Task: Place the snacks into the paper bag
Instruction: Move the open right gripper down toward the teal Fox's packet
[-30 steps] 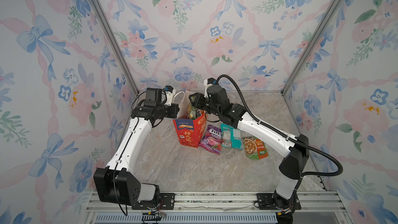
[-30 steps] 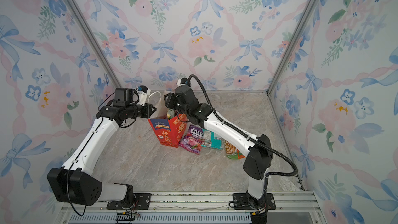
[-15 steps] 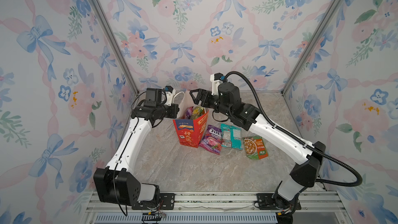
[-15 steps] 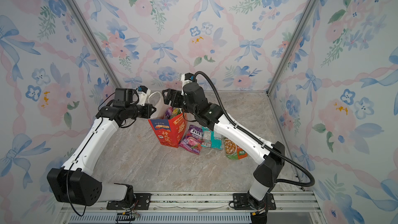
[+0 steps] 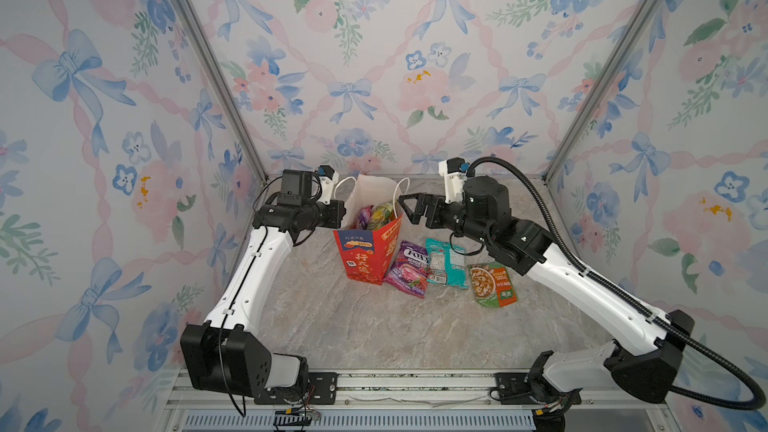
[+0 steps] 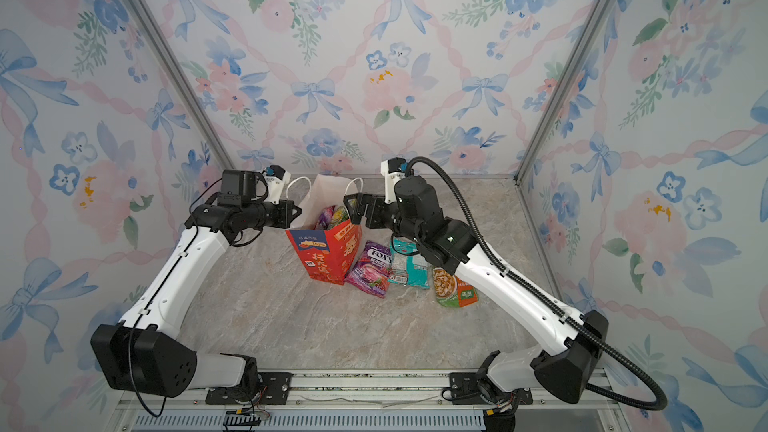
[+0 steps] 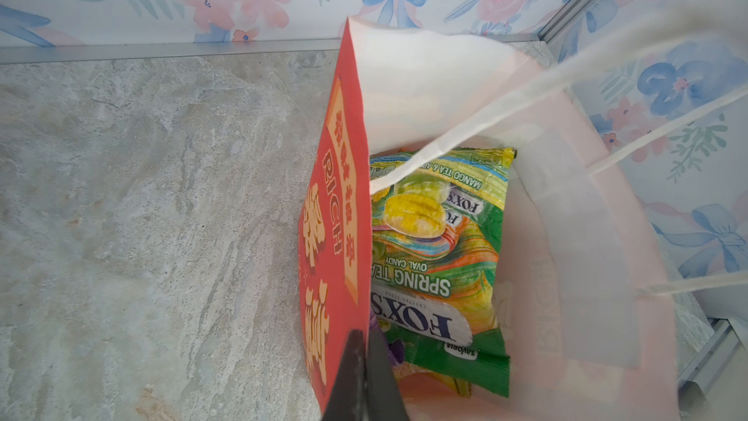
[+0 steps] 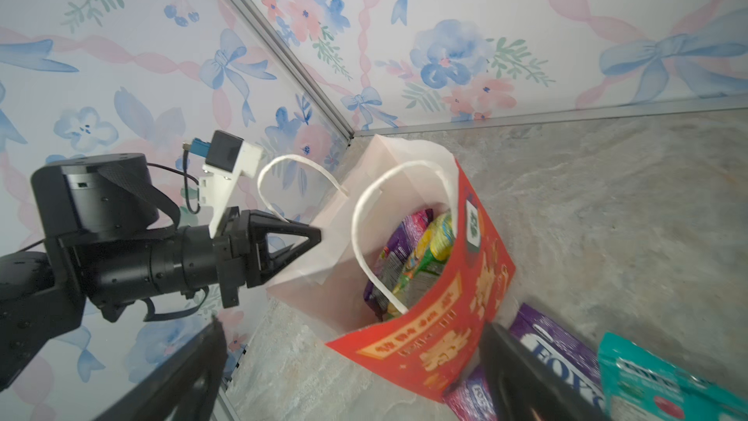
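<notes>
The red-orange paper bag (image 5: 365, 257) (image 6: 322, 257) stands upright near the back wall, mouth open. My left gripper (image 5: 343, 214) (image 7: 362, 336) is shut on the bag's rim, pinching its red wall (image 7: 336, 236). Inside lie a green FOX'S packet (image 7: 437, 245) (image 8: 429, 253) and a purple one (image 8: 398, 236). My right gripper (image 5: 409, 209) (image 8: 352, 330) hangs open and empty just right of the bag's mouth. Three snacks lie on the table right of the bag: a purple FOX'S packet (image 5: 409, 268), a teal one (image 5: 444, 261) and an orange-green one (image 5: 492, 284).
Flowered walls close in the back and both sides, with metal corner posts (image 5: 216, 76) (image 5: 598, 76). The bag's white cord handles (image 8: 283, 184) stick up beside my left gripper. The arms' base rail (image 5: 415, 384) runs along the front edge of the marble table (image 5: 374, 326).
My right gripper has pulled back up and to the right from the bag's mouth and opened wide; the packet it carried now lies in the bag. The left arm has not moved.
</notes>
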`<state>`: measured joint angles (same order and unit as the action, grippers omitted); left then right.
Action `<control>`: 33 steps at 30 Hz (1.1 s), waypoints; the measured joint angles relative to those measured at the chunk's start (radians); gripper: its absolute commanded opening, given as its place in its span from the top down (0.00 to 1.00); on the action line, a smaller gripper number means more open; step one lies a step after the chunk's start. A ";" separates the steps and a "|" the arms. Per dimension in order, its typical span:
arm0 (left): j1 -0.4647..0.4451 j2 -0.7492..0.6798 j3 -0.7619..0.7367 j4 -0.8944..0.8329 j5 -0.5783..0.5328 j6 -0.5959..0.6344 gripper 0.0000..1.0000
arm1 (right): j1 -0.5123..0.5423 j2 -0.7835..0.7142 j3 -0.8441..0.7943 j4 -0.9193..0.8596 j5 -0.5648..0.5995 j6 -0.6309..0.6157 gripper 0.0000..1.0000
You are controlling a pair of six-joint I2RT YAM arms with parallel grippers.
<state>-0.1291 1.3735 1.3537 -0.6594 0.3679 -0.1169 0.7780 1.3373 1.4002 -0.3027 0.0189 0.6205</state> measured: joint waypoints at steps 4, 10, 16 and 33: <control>0.000 0.000 0.000 0.000 0.000 0.000 1.00 | -0.045 -0.116 -0.139 -0.070 0.032 0.000 0.02; 0.000 0.000 0.000 0.000 0.000 0.000 1.00 | -0.164 -0.235 -0.341 -0.143 0.035 0.050 0.02; 0.000 0.000 0.000 0.000 0.000 0.000 1.00 | -0.306 -0.225 -0.502 -0.162 -0.060 0.106 0.02; 0.000 0.000 0.000 0.000 0.000 -0.001 1.00 | -0.416 -0.068 -0.609 -0.072 -0.232 0.116 0.02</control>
<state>-0.1291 1.3735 1.3537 -0.6594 0.3679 -0.1177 0.3622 1.2694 0.7914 -0.3748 -0.2127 0.7364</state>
